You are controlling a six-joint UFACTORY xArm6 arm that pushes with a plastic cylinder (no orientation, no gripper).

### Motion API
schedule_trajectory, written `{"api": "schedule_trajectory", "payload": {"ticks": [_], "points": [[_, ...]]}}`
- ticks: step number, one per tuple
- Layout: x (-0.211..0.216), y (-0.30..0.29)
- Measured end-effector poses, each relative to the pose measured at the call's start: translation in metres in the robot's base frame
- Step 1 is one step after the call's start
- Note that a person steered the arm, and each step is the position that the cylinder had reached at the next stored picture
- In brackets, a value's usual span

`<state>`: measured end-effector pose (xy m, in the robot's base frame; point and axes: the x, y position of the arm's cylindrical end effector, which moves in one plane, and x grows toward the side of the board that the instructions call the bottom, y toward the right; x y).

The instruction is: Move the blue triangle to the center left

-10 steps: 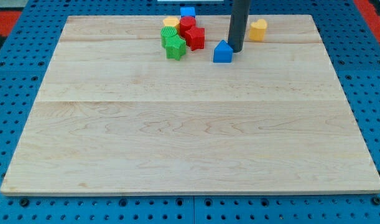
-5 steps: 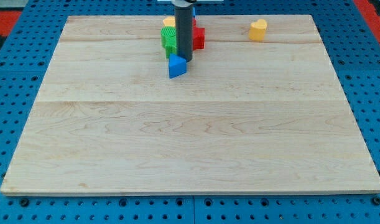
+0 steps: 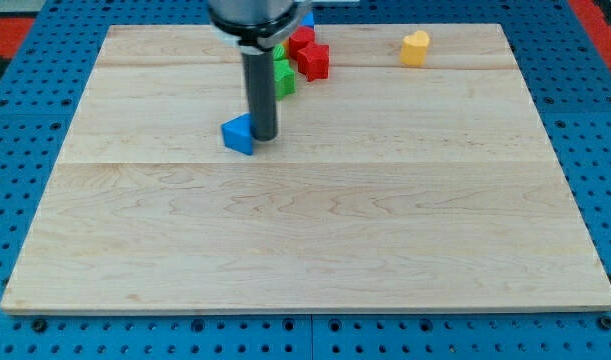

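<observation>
Blue triangle (image 3: 239,134) touching my tip (image 3: 264,137) on its right; no gripper on this rod

My tip (image 3: 264,136) rests on the wooden board (image 3: 305,240), touching the blue triangle (image 3: 239,134) on that block's right side as the view shows it. Toward the view's top from the blue triangle, just to the right, sits a cluster: a green block (image 3: 283,78), red blocks (image 3: 309,56) and a blue block (image 3: 307,19) partly hidden behind the rod. A yellow block (image 3: 415,47) stands well apart, far to the view's right of the blue triangle near the board's top edge.
</observation>
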<state>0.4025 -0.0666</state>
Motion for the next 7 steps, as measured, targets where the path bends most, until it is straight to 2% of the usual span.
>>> {"api": "schedule_trajectory", "payload": {"ticks": [2, 4, 7], "points": [[0.022, -0.061], [0.064, -0.083], [0.035, -0.091]]}}
